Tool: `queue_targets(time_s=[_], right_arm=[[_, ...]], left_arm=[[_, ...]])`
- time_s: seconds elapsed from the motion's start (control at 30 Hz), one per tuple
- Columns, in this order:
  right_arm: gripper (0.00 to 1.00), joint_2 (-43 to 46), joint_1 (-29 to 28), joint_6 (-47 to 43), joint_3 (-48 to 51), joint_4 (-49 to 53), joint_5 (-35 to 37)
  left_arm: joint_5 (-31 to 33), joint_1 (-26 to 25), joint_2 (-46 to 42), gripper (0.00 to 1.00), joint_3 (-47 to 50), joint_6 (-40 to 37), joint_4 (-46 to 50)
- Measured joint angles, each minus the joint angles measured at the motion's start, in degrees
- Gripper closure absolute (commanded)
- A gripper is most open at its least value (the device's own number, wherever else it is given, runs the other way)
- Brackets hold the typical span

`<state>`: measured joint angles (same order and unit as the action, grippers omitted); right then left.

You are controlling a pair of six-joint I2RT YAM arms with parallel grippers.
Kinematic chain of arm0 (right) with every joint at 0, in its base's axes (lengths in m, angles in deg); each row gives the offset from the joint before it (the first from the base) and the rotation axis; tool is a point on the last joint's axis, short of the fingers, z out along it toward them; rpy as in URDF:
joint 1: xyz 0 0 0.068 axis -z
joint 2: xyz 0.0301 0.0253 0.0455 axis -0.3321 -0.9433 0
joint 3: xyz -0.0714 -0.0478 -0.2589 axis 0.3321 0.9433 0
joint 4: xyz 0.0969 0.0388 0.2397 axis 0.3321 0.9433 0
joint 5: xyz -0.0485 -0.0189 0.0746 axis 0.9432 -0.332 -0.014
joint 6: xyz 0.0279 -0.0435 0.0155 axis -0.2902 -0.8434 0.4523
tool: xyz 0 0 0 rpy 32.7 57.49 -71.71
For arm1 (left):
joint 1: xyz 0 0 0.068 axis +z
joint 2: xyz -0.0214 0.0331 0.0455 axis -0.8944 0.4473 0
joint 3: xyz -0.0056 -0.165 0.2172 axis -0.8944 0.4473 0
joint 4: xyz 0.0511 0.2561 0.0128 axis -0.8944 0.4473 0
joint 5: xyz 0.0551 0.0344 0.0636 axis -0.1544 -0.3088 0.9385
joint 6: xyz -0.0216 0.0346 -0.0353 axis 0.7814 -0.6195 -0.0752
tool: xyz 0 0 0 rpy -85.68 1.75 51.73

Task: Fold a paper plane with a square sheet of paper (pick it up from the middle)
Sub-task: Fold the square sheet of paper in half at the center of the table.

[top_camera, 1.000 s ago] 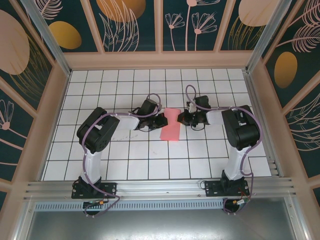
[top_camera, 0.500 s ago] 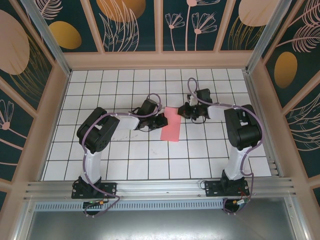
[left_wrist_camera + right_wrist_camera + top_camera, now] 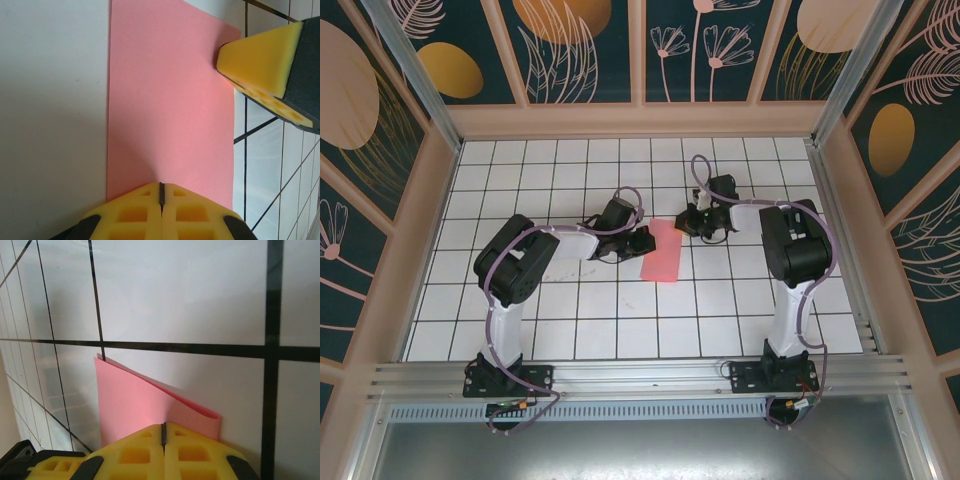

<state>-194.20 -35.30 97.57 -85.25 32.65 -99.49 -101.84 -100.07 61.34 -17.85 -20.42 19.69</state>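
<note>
Item one, square sheet of paper (image 3: 662, 252): salmon-pink, folded to a narrow rectangle, lying on the white gridded desk (image 3: 620, 310) between my two grippers, its upper layer lifting slightly just ahead of my right gripper (image 3: 163, 431). Item two, my left gripper (image 3: 161, 192): jaws pressed together, tips at the paper's near edge, the sheet stretching away ahead of it. Item three, my right gripper: jaws likewise closed, tips at the paper's opposite edge by a corner; whether either gripper pinches the sheet I cannot tell
</note>
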Motion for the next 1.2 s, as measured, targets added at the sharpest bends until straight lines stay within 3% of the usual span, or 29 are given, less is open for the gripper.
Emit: queue_targets(time_s=[0.33, 0.8, 1.2], right_arm=[[1.00, 0.02, 0.76, -0.02, -4.61, 2.16, -0.13], [1.00, -2.73, 0.96, 0.02, -3.69, 0.87, 0.37], [0.97, 2.71, 0.90, -0.20, -1.90, 2.99, 0.94]], left_arm=[[-0.02, -0.02, 0.00, 1.00, 0.00, -0.09, 0.00], [-0.07, -0.02, -0.02, 1.00, 0.00, -0.90, 0.02], [-0.24, -0.02, -0.17, 1.00, 0.35, -2.58, -0.37]])
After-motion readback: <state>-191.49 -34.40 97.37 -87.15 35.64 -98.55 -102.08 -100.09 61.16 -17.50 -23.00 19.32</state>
